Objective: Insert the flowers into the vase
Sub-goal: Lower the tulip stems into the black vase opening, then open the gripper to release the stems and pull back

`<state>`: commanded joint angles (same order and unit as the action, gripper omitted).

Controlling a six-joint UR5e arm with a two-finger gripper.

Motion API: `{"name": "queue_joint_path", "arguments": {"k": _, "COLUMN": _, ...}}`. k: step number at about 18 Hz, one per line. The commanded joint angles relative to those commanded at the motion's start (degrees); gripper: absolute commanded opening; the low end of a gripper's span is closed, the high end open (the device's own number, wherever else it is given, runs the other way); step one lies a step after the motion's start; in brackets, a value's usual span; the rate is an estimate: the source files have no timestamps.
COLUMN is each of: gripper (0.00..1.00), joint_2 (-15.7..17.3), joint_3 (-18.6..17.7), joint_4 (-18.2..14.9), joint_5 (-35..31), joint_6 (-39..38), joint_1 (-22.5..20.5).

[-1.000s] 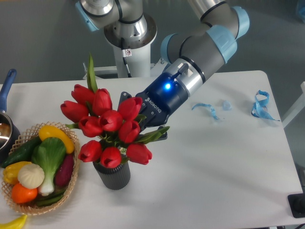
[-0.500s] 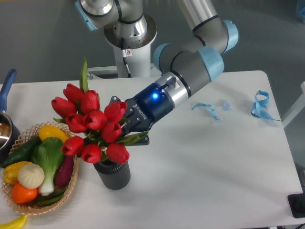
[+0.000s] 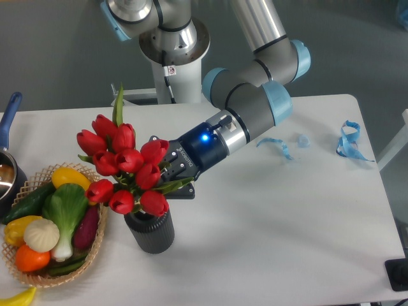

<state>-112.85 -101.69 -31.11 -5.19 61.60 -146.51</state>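
A bunch of red tulips, the flowers (image 3: 126,166), stands over the mouth of the small dark grey ribbed vase (image 3: 150,231) at the table's front left. Their green stems run down into the vase's opening. A long green leaf sticks up at the back of the bunch. My gripper (image 3: 167,177) reaches in from the right, just above the vase, and its fingers are mostly hidden behind the blooms and leaves. It appears shut on the flowers' stems.
A wicker basket (image 3: 95,245) with toy vegetables sits directly left of the vase. A pan with a blue handle (image 3: 9,121) is at the left edge. Blue ribbon scraps (image 3: 349,141) lie at the far right. The robot base (image 3: 173,57) stands behind.
The gripper and the flowers have moved left and down toward the vase; the bunch now sits lower over the vase's mouth and more upright.
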Motion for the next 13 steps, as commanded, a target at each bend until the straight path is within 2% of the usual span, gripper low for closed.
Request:
{"name": "queue_joint_path", "arguments": {"k": 5, "gripper": 0.01, "joint_2": -2.1, "joint_3": -3.2, "joint_4": -0.1, "joint_5": -0.1, "joint_6": 8.0, "joint_1": 0.0}}
{"name": "queue_joint_path", "arguments": {"k": 8, "gripper": 0.04, "joint_2": -2.6, "joint_3": -5.8, "joint_4": -0.1, "joint_5": -0.1, "joint_6": 11.9, "joint_1": 0.0}}
{"name": "queue_joint_path", "arguments": {"k": 12, "gripper": 0.19, "joint_2": -3.6, "joint_3": -6.9, "joint_4": -0.2, "joint_5": -0.1, "joint_6": 14.7, "joint_1": 0.0}}
{"name": "queue_joint_path", "arguments": {"k": 13, "gripper": 0.26, "joint_2": -3.8, "joint_3": -7.0, "joint_4": -0.2, "joint_5": -0.1, "joint_6": 14.7, "joint_1": 0.0}}
